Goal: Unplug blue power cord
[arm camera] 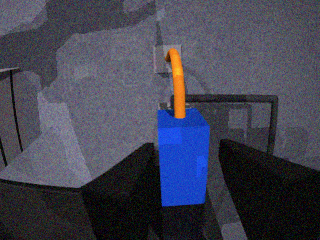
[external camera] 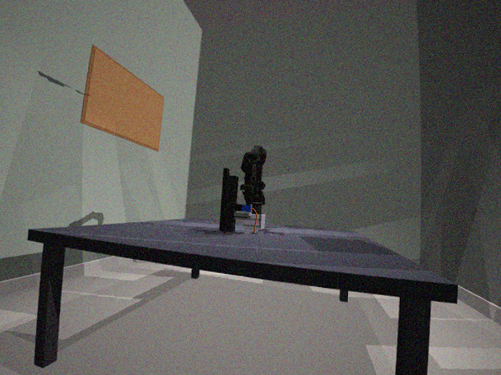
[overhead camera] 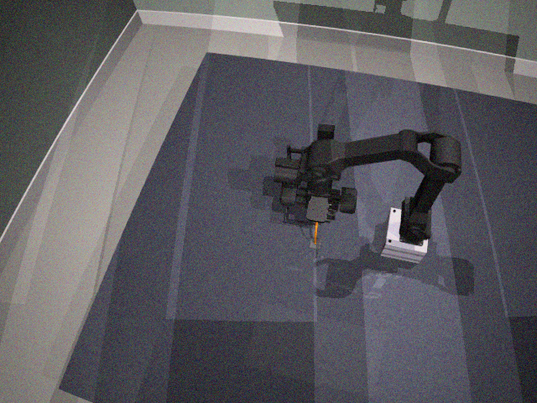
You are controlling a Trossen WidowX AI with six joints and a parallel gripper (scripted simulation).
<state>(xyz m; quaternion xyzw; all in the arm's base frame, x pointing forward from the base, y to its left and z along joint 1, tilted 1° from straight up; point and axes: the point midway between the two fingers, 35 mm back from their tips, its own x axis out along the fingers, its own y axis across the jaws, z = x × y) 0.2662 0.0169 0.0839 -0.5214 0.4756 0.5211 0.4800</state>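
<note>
My gripper (arm camera: 187, 150) is open in the wrist view, with one dark finger on each side of the blue plug (arm camera: 183, 160) (external camera: 246, 208). A gap shows between the plug and each fingertip, narrow on the left and wider on the right. The orange cord (arm camera: 178, 85) (overhead camera: 315, 234) (external camera: 256, 220) leaves the plug's far end and curves down to a small pale square on the table. In the top view the plug is hidden under the gripper. I cannot clearly make out the power strip. The prongs and the plug's near end are hidden too.
The white base block (overhead camera: 393, 232) (external camera: 262, 222) stands to the right of the cord in the top view. A tall dark upright shape (external camera: 228, 203) stands left of the plug in the exterior view. A thin dark frame (arm camera: 227, 98) shows beyond the right finger.
</note>
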